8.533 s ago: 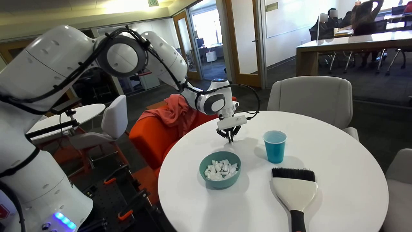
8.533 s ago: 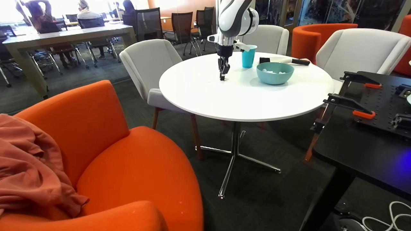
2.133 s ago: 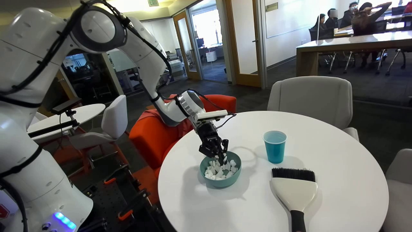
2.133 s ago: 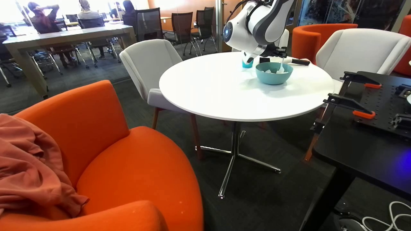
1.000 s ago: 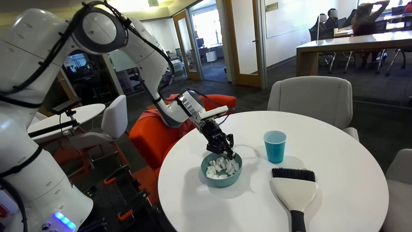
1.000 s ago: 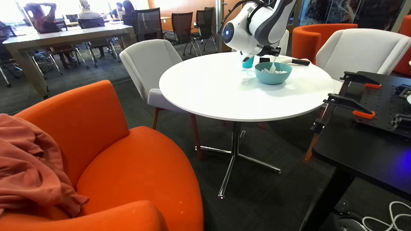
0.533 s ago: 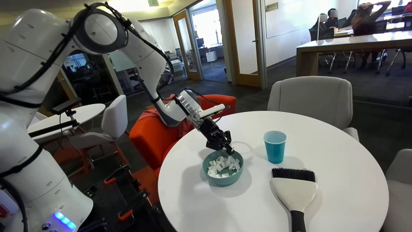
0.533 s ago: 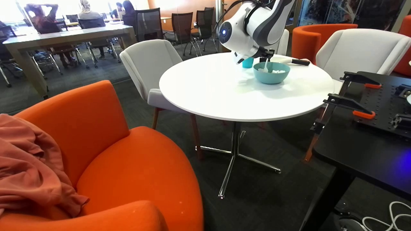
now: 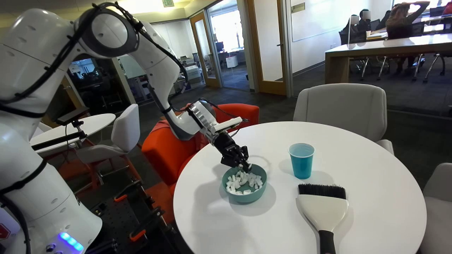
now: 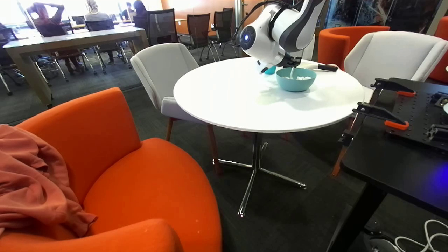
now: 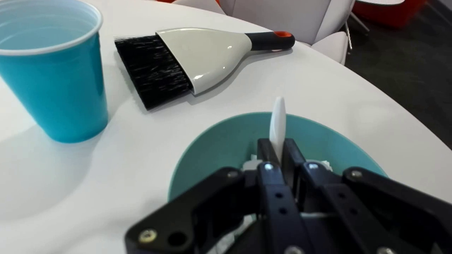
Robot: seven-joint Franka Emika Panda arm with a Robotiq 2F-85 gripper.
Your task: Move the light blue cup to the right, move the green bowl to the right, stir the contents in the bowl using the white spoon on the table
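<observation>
In an exterior view the robot arm (image 9: 160, 63) extends from the left edge of the frame and bends down toward the round white desk (image 9: 381, 211). Its jaws, angled down to the right, hang at the upper edge of the bowl (image 9: 243, 199), a little below the middle of the frame; whether they touch the rim I cannot tell. They are closed on the spoon (image 11: 278, 123): in the wrist view, right of centre, its white handle is pinched between them, the end pointing up past their tips. The spoon's lower part goes down into the bowl, where its tip is hard to make out.

The bowl sits upright on the desk and holds white pieces (image 9: 233, 184), bunched around a bare green patch. To its right and apart from it, the light blue cup (image 9: 302, 164) stands upright; in the wrist view it takes up the upper left, cut by the frame's edge. Below the cup, in the lower right, a brush (image 9: 323, 208) lies flat, black bristles near the cup, handle running to the bottom edge.

A gray chair (image 9: 339, 106) stands behind the desk, upper right. In an exterior view an orange chair (image 10: 150, 182) fills the lower left, a reddish cloth (image 10: 29, 189) draped over it.
</observation>
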